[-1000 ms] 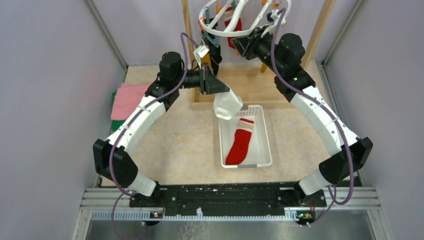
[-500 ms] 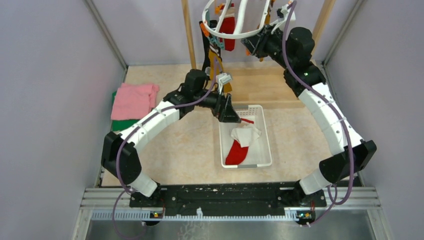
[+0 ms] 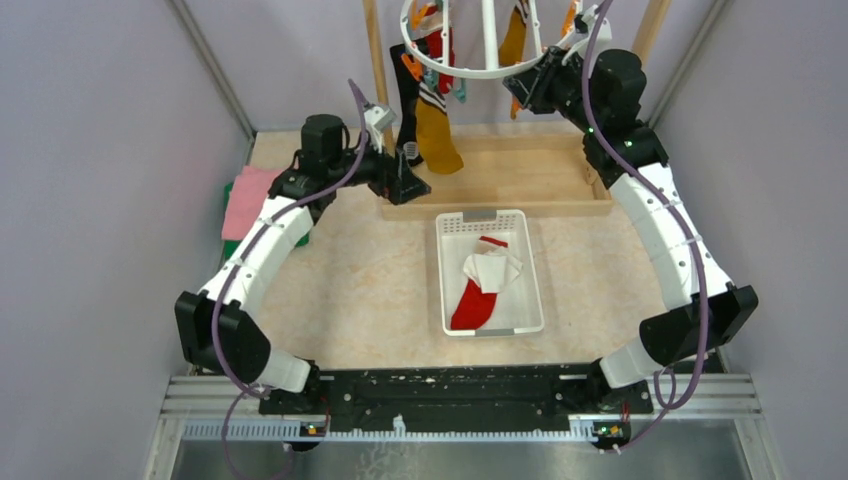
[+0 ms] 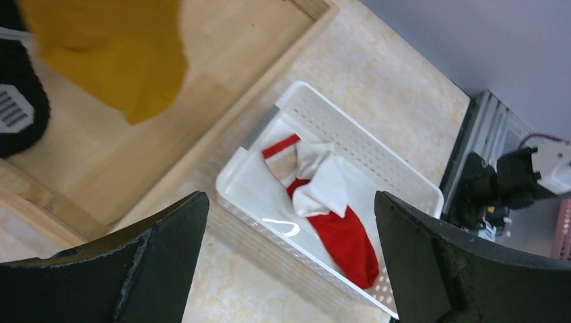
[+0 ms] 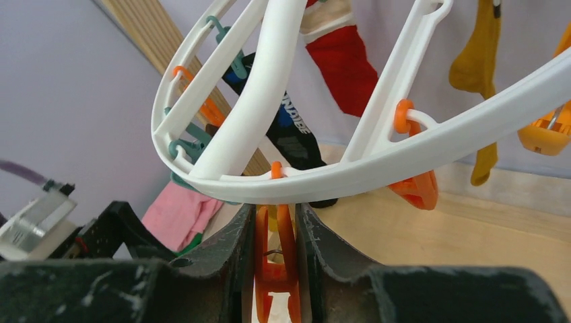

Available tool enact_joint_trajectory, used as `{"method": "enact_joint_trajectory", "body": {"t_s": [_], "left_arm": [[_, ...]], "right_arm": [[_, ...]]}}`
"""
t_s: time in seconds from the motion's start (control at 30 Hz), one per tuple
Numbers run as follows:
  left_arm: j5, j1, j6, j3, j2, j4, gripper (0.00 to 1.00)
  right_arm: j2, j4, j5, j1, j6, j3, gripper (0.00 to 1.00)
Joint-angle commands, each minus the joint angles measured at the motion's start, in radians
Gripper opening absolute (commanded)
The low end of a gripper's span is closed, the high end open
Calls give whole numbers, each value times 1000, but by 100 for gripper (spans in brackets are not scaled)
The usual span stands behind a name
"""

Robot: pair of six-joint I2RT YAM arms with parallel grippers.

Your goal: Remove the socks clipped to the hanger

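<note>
The white hanger [image 3: 480, 70] hangs at the top with a black sock [image 3: 410, 100], a mustard sock [image 3: 437, 135] and a red sock [image 3: 440, 45] clipped to it. My right gripper [image 3: 530, 85] is just under the ring [image 5: 377, 165], shut on an orange clip [image 5: 276, 262]. My left gripper [image 3: 405, 180] is open and holds nothing, beside the mustard sock's toe [image 4: 128, 54]. Its wrist view looks down on a white sock [image 4: 323, 188] lying over a red sock [image 4: 347, 239] in the basket [image 4: 404, 182].
The white slotted basket [image 3: 530, 290] sits mid-table in front of the wooden frame's base [image 3: 520, 175]. Two wooden posts [image 3: 375, 60] rise behind. Folded pink cloth [image 3: 245, 195] over green lies at the left wall. Grey walls close in on both sides.
The left gripper opened and dropped the white sock into the basket, then swung back up-left to the frame. The right arm and hanger shifted slightly right.
</note>
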Motion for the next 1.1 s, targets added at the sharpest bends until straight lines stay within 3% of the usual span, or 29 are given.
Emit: {"method": "enact_joint_trajectory", "body": {"t_s": [0.0, 0.17, 0.43, 0.67, 0.97, 1.07], "left_arm": [[32, 47, -83, 77, 58, 172, 99], [-16, 49, -95, 83, 115, 322, 99], [63, 49, -137, 101, 244, 506, 99], [52, 50, -68, 192, 349, 532, 99], [230, 50, -140, 196, 381, 620, 99], [293, 50, -167, 167, 368, 657, 99]], "right_arm": [[-20, 22, 75, -38, 32, 77, 0], [-14, 17, 73, -60, 52, 105, 0], [-4, -10, 68, -85, 55, 154, 6], [7, -44, 37, -114, 67, 190, 10], [18, -38, 14, -115, 84, 193, 13], [18, -25, -11, -115, 97, 164, 22]]}}
